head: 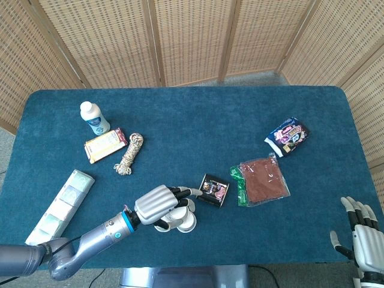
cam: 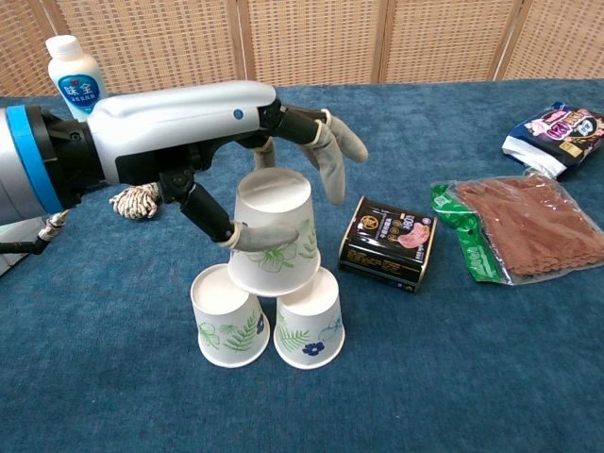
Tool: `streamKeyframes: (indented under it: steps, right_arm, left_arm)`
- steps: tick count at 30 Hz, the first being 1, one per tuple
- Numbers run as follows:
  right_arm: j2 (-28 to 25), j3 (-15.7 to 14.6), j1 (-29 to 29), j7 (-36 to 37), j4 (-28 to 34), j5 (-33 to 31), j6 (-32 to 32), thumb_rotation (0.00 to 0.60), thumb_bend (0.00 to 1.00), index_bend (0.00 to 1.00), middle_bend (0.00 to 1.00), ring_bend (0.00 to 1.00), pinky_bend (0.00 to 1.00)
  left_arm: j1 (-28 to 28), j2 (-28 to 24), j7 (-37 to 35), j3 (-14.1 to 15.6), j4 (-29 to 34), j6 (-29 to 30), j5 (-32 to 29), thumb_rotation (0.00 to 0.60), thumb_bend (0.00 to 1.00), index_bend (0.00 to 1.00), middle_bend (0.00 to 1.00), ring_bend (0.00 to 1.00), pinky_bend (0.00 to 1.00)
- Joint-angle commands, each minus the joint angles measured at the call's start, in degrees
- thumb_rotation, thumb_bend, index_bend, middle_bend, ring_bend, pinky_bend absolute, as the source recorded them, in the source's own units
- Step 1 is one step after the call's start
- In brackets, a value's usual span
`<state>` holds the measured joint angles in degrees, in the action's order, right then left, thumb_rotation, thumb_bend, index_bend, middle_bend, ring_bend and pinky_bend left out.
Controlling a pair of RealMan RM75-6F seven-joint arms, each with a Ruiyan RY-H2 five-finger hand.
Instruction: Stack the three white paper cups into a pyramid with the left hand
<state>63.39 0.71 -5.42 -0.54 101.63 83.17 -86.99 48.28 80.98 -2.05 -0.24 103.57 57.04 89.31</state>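
Note:
Two white paper cups with leaf prints stand upside down side by side near the table's front edge, the left cup [cam: 227,318] and the right cup [cam: 310,319]. A third upside-down cup [cam: 275,231] is held just above the tops of both, slightly tilted. My left hand [cam: 212,118] holds this top cup, thumb against its near side and fingers curved over its far side. In the head view the left hand [head: 158,204] covers most of the cups, with two cups partly showing. My right hand [head: 364,237] is open at the lower right corner, off the table.
A black packet [cam: 389,243] lies just right of the cups. A bag of brown cloth and a purple packet [cam: 557,127] lie further right. A coiled rope [head: 129,153], a snack bar [head: 105,145], a white bottle [head: 93,117] and a long box [head: 62,201] are at left.

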Motion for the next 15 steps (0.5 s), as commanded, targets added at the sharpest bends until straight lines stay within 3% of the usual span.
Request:
streamKeyframes:
  steps: [1, 15]
  right_arm:
    - [0.0, 0.0, 0.0, 0.0, 0.1, 0.0, -0.1, 0.6, 0.44, 0.0, 0.0, 0.0, 0.0]
    - [0.1, -0.2, 0.2, -0.2, 0.3, 0.5, 0.0, 0.6, 0.44, 0.0, 0.0, 0.0, 0.0]
  left_arm:
    - [-0.5, -0.2, -0.2, 0.4, 0.1, 0.2, 0.5, 0.6, 0.43, 0.36, 0.18, 0.23, 0.5]
    - [-1.8, 0.0, -1.3, 1.4, -0.7, 0.0, 2.5, 0.6, 0.43, 0.36, 0.17, 0.21, 0.48]
